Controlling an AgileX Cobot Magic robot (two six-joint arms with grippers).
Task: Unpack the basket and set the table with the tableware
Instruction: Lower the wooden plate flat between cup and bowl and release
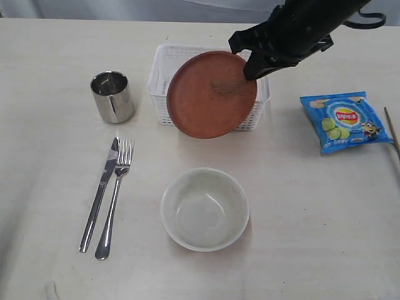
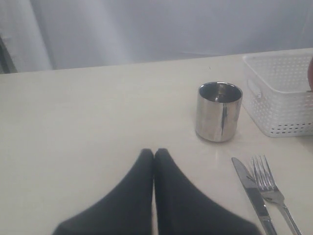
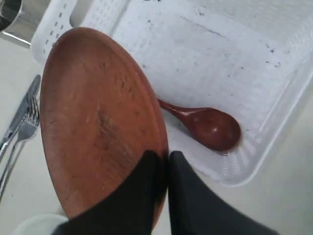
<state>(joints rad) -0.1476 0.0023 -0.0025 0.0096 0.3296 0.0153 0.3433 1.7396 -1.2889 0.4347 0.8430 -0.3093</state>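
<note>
The table (image 1: 50, 56) carries the basket (image 1: 161, 69) at upper centre of the exterior view. Above its front rim the plate (image 1: 209, 97) hangs tilted, its upper-right edge pinched by the right gripper (image 3: 164, 156). It looks rigid and smooth, and may pivot in so narrow a hold. The spoon (image 3: 210, 128) lies inside the basket. The left gripper (image 2: 154, 152) is closed, empty.

Table (image 1: 50, 56), plain off-white. On it: cup (image 1: 112, 95) upright, left; knife (image 1: 100, 197) and fork (image 1: 114, 200) side by side below it; bowl (image 1: 204, 209) centre front; basket (image 1: 161, 75) behind; chip bag (image 1: 345, 122) right.
</note>
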